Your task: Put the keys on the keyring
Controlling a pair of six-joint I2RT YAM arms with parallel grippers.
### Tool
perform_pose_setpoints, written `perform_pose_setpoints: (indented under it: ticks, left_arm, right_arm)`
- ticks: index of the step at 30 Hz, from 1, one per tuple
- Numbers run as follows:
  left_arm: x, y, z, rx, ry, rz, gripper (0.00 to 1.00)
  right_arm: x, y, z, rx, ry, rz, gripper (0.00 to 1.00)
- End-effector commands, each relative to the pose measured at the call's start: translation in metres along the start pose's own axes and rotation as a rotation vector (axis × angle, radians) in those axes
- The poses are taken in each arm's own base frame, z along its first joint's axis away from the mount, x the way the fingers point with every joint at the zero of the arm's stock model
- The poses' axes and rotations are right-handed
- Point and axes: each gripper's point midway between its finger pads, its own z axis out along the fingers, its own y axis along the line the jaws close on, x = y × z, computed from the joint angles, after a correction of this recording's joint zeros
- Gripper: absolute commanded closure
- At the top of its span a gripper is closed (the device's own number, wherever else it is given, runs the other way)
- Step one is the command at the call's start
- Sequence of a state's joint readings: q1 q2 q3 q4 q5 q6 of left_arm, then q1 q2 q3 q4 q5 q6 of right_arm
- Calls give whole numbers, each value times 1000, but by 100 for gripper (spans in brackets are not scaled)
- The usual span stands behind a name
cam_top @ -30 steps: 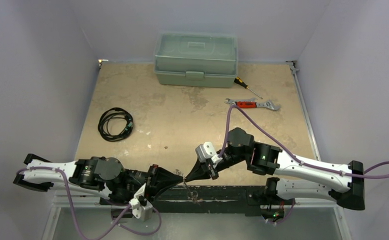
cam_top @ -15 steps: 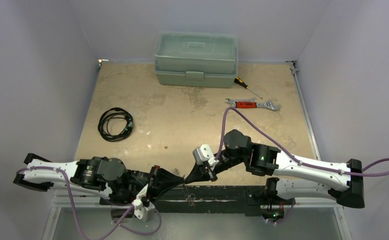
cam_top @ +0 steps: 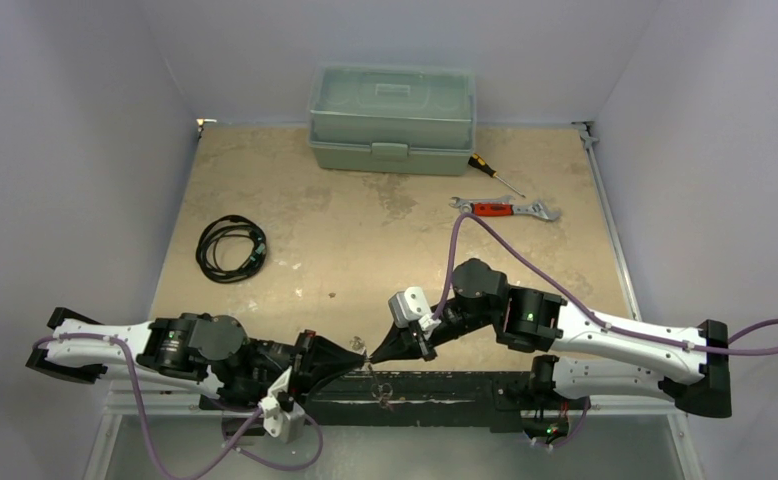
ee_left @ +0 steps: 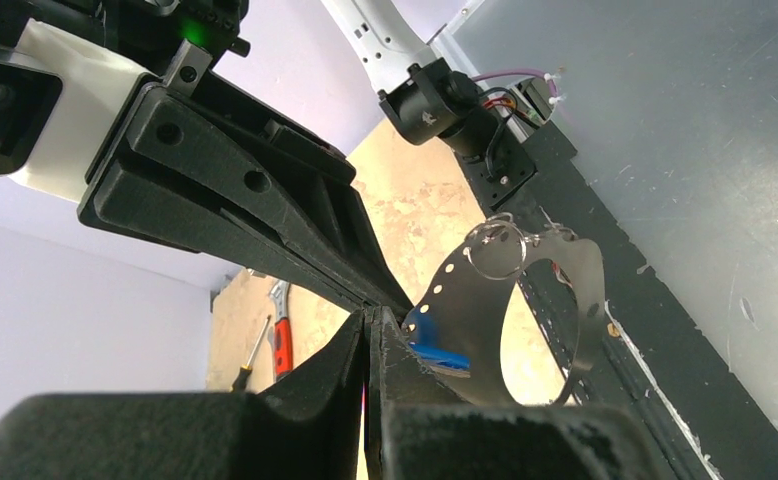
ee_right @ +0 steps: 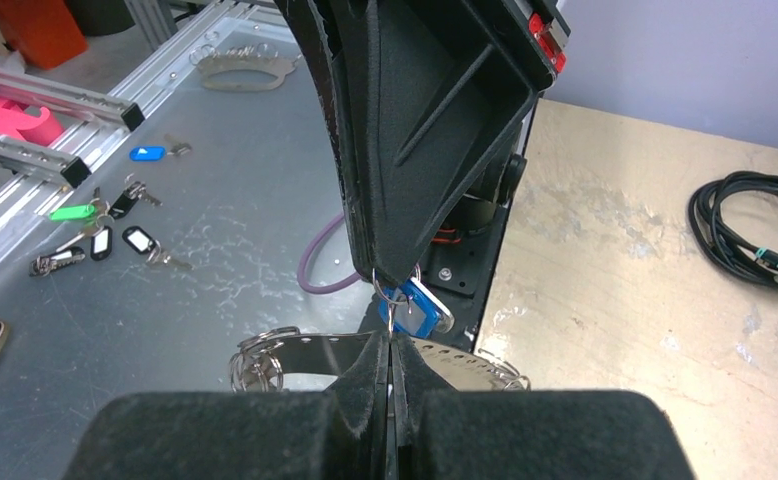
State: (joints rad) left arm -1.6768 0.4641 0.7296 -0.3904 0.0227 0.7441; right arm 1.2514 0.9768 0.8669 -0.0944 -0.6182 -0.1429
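Note:
My two grippers meet tip to tip at the table's near edge, the left gripper (cam_top: 362, 359) and the right gripper (cam_top: 375, 354) both shut. Between them hangs a key with a blue tag (ee_right: 415, 306). Its small wire ring sits at the left gripper's tip (ee_right: 390, 273), and a thin silver piece runs from it into the shut right gripper (ee_right: 390, 340). The keyring (ee_left: 540, 290), a silver oval band with holes and small rings, sits just below the tips over the black base bar. I cannot tell whether either gripper touches it.
A green toolbox (cam_top: 392, 118) stands at the back, with a screwdriver (cam_top: 493, 174) and a red-handled wrench (cam_top: 505, 209) to its right. A coiled black cable (cam_top: 231, 248) lies at the left. Loose tagged keys (ee_right: 115, 228) lie on the metal bench below the table edge.
The right wrist has barely moved. The two tips stay pressed together at the same spot, and the left arm has barely moved.

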Motion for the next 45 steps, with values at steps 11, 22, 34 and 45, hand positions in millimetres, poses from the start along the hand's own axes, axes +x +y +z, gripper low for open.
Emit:
perform_pose_setpoints:
  ticks: [11,22,34,45]
  left_arm:
    - [-9,11,-10,-48,-28,-22,93]
    - [2,26,-16,-175,2,-68,9]
    - [23,54,-12,-479,-9,-283,1]
    - [28,94,-47,-740,49,-618,1]
  right_arm:
    - [-51,0,-13,38,-143,-107,100]
    - [-46,-12,-17,119,-139,-105,100]
    - [-49,-49,-55,457,-318,-70,100]
    - [-45,-56,-73,557,-429,-40,100]
